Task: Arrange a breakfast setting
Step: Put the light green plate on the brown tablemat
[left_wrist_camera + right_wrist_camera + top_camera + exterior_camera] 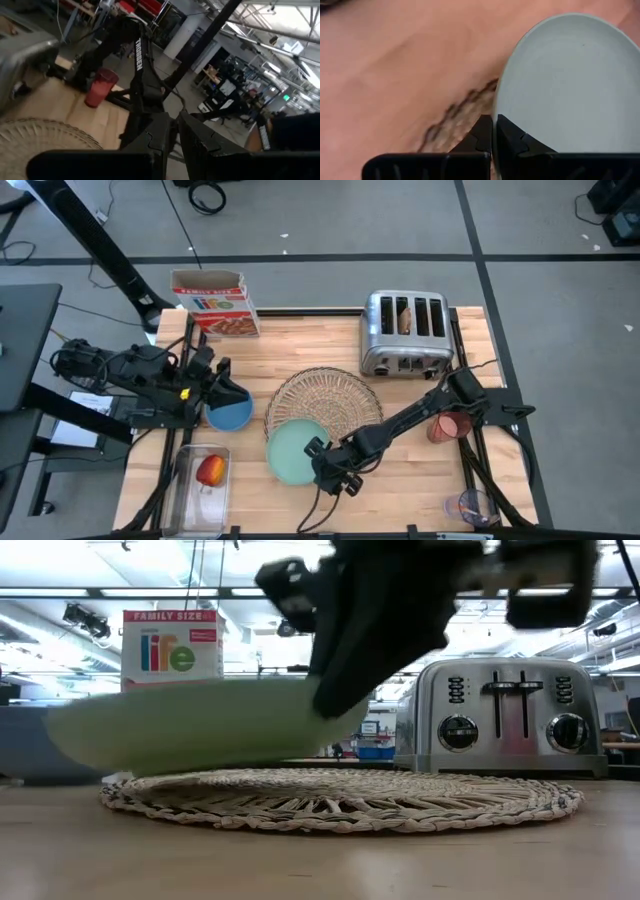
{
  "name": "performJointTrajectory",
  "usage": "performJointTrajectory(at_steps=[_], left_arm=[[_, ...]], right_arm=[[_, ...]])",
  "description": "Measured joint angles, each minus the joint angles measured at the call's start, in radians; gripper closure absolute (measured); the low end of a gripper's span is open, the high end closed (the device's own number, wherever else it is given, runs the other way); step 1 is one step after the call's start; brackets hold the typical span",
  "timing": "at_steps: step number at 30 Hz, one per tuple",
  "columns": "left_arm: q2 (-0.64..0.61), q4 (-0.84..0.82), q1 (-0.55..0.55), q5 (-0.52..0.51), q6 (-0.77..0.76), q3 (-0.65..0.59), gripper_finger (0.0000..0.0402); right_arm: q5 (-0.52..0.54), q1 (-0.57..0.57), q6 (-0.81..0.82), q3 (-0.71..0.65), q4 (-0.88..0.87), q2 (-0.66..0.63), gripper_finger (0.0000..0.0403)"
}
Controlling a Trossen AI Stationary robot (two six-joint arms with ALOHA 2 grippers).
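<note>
Butcher-block tabletop carries the whole setting, and near its middle lies the round woven placemat (pixel 323 402). The mint-green plate (pixel 296 452) hangs tilted over the mat's near-left edge, lifted clear of the weave in the low view. The right gripper (pixel 333 467) pinches the plate's rim, its fingers drawn narrow on that thin edge.

The step in hand looks like seating the plate on the mat. The next move calls for letting go of the plate at the mat's near-left edge.

At the left edge of the table the left gripper (pixel 222 388) hangs high above the blue bowl (pixel 229 414), its fingers slightly open.

Farther out, the pink cup (pixel 447 426) stands by the right arm's base, and the red apple (pixel 210 471) rests in the clear bin (pixel 184 502). Behind the mat stand the chrome toaster (pixel 405 332), bread in one slot, and a cereal box (pixel 217 303). Nothing blocks the mat, though the bowl is close by on the plate's left.
</note>
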Motion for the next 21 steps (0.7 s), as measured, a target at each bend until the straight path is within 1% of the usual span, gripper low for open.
performJointTrajectory(at_steps=[4, 9, 15, 18, 21], left_arm=[[0.012, 0.006, 0.000, 0.000, -0.050, 0.000, 0.0351], [0.029, -0.005, -0.001, 0.000, -0.101, 0.000, 0.0351], [0.033, -0.008, -0.004, 0.000, -0.099, 0.000, 0.0351], [0.033, -0.011, 0.004, 0.000, -0.063, 0.000, 0.0351], [0.032, -0.047, 0.023, 0.000, -0.042, 0.000, 0.0351]], right_arm=[[0.014, -0.015, -0.016, 0.001, 0.012, 0.006, 0.0391], [-0.056, -0.021, -0.016, 0.000, -0.017, 0.014, 0.0374], [-0.071, -0.017, -0.016, 0.000, 0.004, 0.014, 0.0335], [-0.053, -0.016, -0.015, 0.000, 0.010, -0.007, 0.0309], [-0.039, -0.015, -0.008, 0.000, -0.012, -0.052, 0.0280]])
